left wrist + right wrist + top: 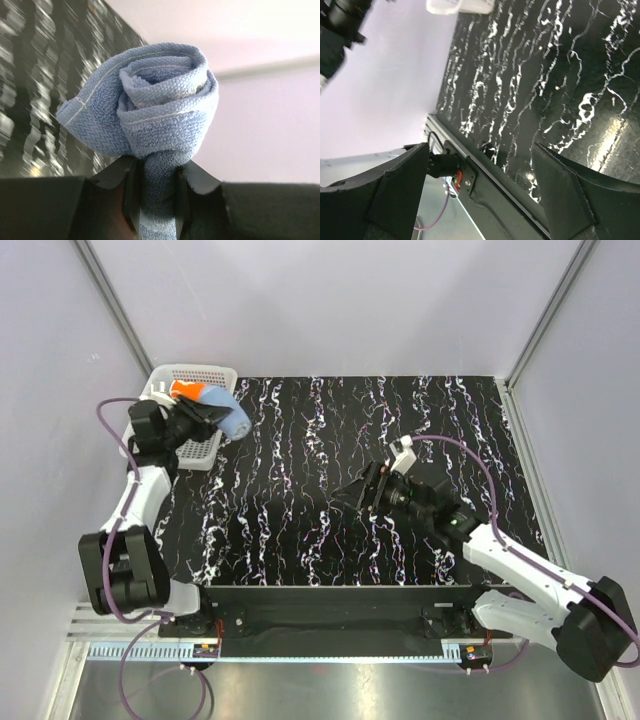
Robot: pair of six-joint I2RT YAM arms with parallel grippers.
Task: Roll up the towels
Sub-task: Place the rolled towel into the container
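Left hand (157, 171) around rolled blue towel (160, 105) at basket (192, 372) rim

I count two towels, one light blue roll (229, 418) and one orange cloth (185, 390), a single white mesh basket (197, 453), one black marbled table (300, 490), and two robot arms, the left arm (140, 498) and the right arm (520, 565).

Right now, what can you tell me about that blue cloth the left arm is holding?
The light blue towel looks like soft looped terry with a stitched hem, and it is wound into a tight spiral roll. The left tool pinches its middle between both fingers and holds it at the right edge of the white mesh basket. Whether it touches the basket is unclear.
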